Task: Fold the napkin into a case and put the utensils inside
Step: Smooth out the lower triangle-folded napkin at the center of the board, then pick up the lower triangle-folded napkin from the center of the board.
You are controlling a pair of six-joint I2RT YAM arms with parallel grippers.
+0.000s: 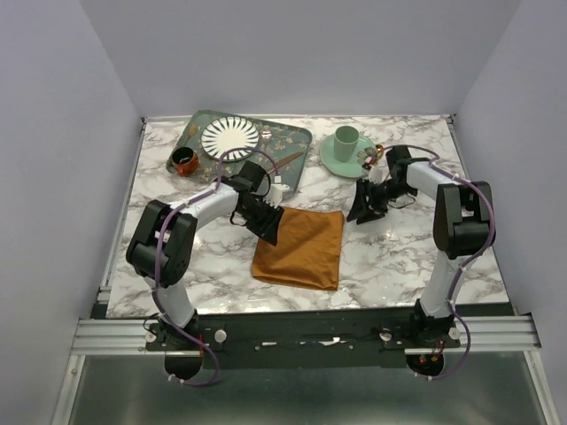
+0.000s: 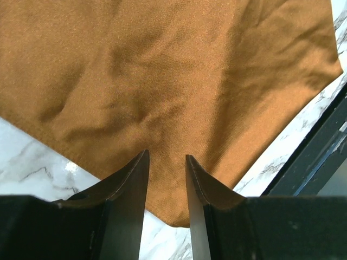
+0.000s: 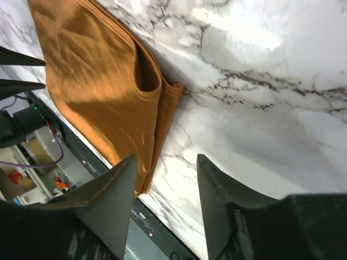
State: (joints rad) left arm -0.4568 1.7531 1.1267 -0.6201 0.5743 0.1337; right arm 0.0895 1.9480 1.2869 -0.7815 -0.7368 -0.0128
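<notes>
The rust-orange napkin (image 1: 299, 248) lies folded in a rectangle at the table's middle. In the right wrist view the napkin (image 3: 103, 92) shows stacked layers with a pocket-like gap along its edge. My left gripper (image 1: 268, 227) hovers over its left edge, towards the near left corner, open; the cloth corner (image 2: 179, 206) lies below the gap, not pinched. My right gripper (image 1: 363, 211) stands open just right of the napkin, only marble between its fingers (image 3: 116, 184). A slim copper utensil (image 1: 290, 160) rests on the green tray (image 1: 297, 142); other utensils I cannot make out.
The patterned tray at the back left carries a white striped plate (image 1: 230, 137). A brown cup (image 1: 184, 161) sits beside it. A green cup on a saucer (image 1: 345, 146) stands at the back right, close behind my right arm. The table's near edge rail (image 3: 162, 238) is close.
</notes>
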